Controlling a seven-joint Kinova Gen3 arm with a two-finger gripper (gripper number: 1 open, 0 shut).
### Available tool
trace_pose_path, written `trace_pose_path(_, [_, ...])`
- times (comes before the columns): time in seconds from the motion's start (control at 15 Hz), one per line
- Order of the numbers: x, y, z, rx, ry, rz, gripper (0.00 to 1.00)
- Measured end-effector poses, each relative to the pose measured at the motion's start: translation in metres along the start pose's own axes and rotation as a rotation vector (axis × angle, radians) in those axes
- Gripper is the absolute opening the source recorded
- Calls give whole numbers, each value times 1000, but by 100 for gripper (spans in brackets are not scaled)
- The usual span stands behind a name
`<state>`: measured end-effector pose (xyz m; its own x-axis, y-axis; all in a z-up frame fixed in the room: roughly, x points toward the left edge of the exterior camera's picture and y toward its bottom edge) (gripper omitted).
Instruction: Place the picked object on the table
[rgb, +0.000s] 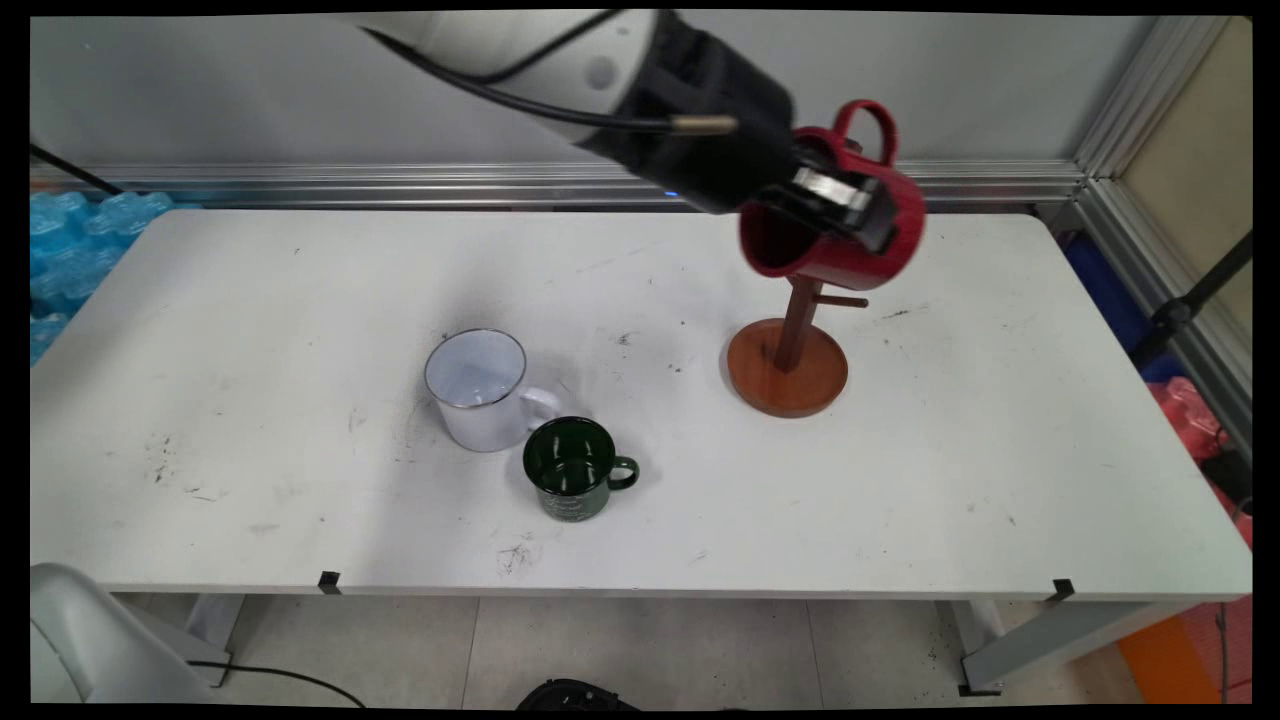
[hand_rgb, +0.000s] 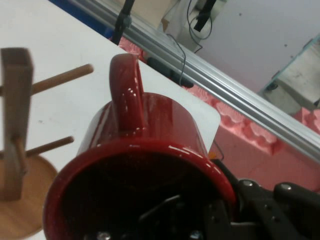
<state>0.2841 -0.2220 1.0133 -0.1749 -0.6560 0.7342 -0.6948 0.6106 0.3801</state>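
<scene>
Aloft, the pincer (rgb: 850, 205) clenches the rim wall of a red mug (rgb: 835, 235) tipped on its side, handle uppermost, directly above a wooden mug tree (rgb: 790, 350) whose pegs lie just below; white mug (rgb: 478, 390) and green mug (rgb: 572, 468) stand close together on the surface (rgb: 250, 400).

Robotics lab or test cell. White work table (rgb: 300, 300), scuffed and marked, with black tape tabs (rgb: 328, 579) on its near edge. Aluminium framing rail (rgb: 400, 185) along the bare wall at 12 o'clock; framed panel (rgb: 1190, 130) at 2 o'clock. Blue foam padding (rgb: 70, 250) at 10 o'clock. Loose cable (rgb: 270, 675) on tiled floor at 7 o'clock.
</scene>
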Motion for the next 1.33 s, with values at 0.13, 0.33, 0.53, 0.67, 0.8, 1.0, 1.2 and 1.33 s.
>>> trace_pose_path(0.13, [-6, -10, -20, 0, -18, 23, 0])
trace_pose_path(0.33, [-13, -23, -42, 6, -44, 44, 0])
trace_pose_path(0.53, [-23, -43, -65, 33, -88, 61, 0])
trace_pose_path(0.67, [-29, -61, -76, 64, -126, 72, 0])
trace_pose_path(0.8, [-34, -77, -82, 91, -159, 81, 0])
trace_pose_path(1.0, [-35, -98, -85, 139, -209, 86, 0])
trace_pose_path(1.2, [-31, -112, -80, 178, -256, 69, 0])
trace_pose_path(1.33, [-25, -120, -73, 200, -280, 60, 0])
